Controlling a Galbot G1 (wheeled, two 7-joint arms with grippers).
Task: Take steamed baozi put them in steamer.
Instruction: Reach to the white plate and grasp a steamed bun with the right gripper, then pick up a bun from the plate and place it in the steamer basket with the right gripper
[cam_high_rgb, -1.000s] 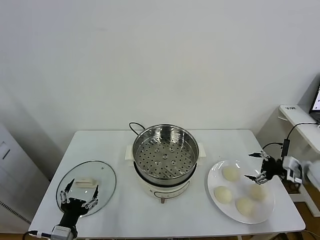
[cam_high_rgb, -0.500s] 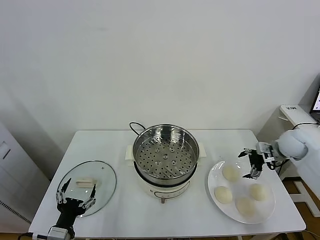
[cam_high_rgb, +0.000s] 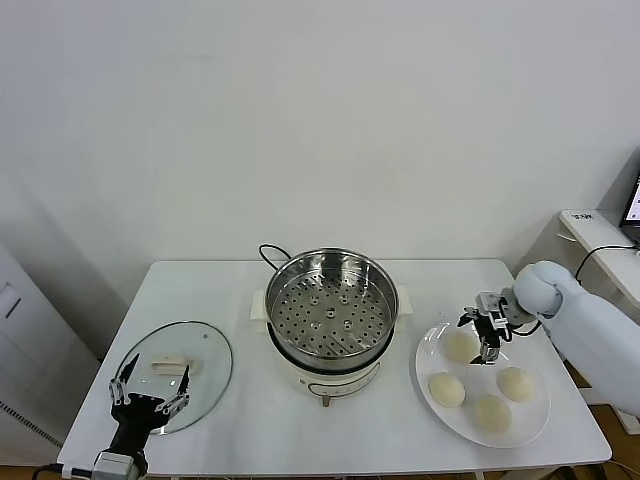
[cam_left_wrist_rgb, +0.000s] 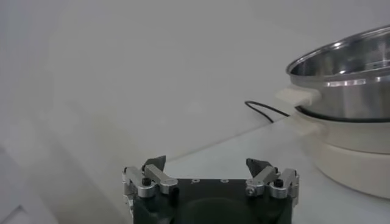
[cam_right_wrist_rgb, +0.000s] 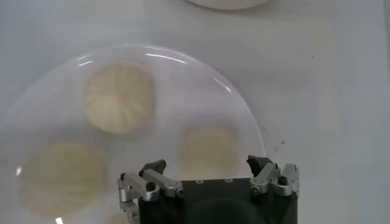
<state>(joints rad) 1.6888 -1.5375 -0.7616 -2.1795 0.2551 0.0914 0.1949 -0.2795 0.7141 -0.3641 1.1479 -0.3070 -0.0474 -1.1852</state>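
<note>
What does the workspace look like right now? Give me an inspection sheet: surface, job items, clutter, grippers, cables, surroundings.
Surface: white table, bare between items.
Job's things: steamer mid-table, perforated floor showing, no buns inside; four steamed baozi on the white plate to its right.
Clutter: glass lid lying flat at the left.
Grippers: right gripper open, over the plate's back bun, holding nothing; left gripper open, idle at the lid's near edge.
Cables: black cord behind the steamer.
Surroundings: plain white wall; side desk at far right.
</note>
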